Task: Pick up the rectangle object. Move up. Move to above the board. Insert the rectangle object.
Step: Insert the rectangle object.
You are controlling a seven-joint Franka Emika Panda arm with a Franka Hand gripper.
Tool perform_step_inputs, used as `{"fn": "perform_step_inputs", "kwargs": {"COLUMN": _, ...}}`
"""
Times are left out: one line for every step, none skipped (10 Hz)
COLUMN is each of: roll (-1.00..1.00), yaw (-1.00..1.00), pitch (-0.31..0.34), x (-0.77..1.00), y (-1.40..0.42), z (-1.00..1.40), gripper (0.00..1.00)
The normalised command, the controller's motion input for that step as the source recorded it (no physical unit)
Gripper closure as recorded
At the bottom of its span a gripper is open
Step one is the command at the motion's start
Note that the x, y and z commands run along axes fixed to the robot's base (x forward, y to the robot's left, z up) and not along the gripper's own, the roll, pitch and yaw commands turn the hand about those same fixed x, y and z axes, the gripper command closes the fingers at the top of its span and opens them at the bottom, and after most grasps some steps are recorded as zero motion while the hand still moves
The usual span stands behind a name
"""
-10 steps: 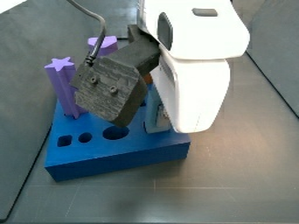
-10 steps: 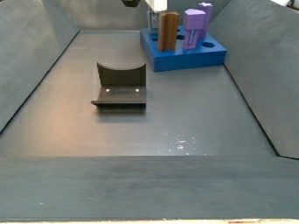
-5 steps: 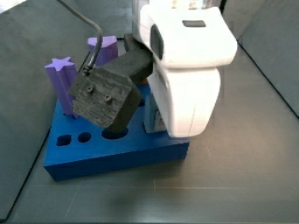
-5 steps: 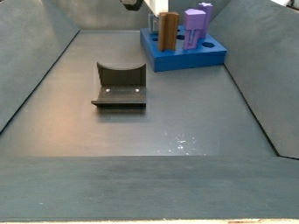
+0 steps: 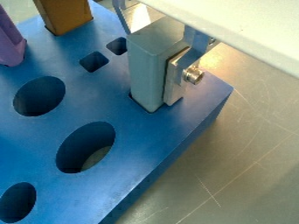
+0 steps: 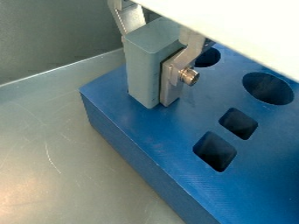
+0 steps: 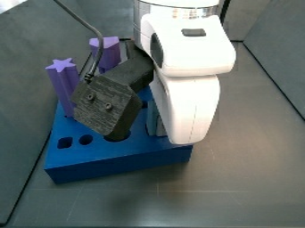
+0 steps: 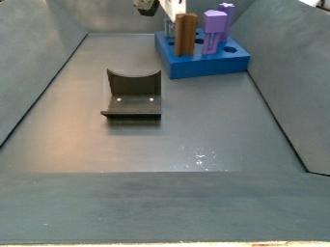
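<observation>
Peg (image 5: 149,66), grey-blue and rectangular, stands upright with its foot in the blue board (image 5: 176,131) near a board corner, pinched high by the pincer (image 6: 158,66). It looks stiff, light, smooth-sided; flat faces suit gripping.

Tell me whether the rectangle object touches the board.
Touching: in both wrist views the rectangle object, held by the gripper, stands in the board near its corner.

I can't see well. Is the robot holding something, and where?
Yes: the end effector grips the grey-blue rectangle peg near its top, its bottom in the blue board.
</observation>
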Motion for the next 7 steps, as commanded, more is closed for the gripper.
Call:
{"fn": "perform_step_inputs", "kwargs": {"roll": -0.65, "yaw": -0.25, "pitch": -0.083, "x": 0.30, "y": 0.26, "z": -0.31, "gripper": 1.00}}
{"fn": "perform_step_inputs", "kwargs": {"roll": -0.04, "yaw": 0.00, "pitch": -0.034, "x": 0.00, "y": 0.00, "z": -0.03, "gripper": 1.00}}
{"fn": "perform_step_inputs", "kwargs": {"roll": 0.01, "yaw": 0.00, "pitch": 0.000, "x": 0.00, "y": -0.03, "z": 0.00, "gripper": 1.00}}
{"fn": "perform_step_inputs", "kwargs": {"roll": 0.00, "yaw": 0.00, "pitch": -0.160, "x": 0.00, "y": -0.01, "z": -0.14, "gripper": 1.00}}
{"fn": "perform_step_inputs", "kwargs": {"roll": 0.00, "yaw": 0.00, "pitch": -0.140, "x": 0.00, "y": -0.03, "z": -0.06, "gripper": 1.00}}
{"fn": "perform_step_inputs", "kwargs": {"roll": -0.02, "yaw": 0.00, "pitch": -0.040, "x": 0.00, "y": 0.00, "z": -0.01, "gripper": 1.00}}
{"fn": "perform_step_inputs", "kwargs": {"roll": 0.07, "yaw": 0.01, "pitch": 0.000, "x": 0.00, "y": -0.08, "z": -0.03, "gripper": 1.00}}
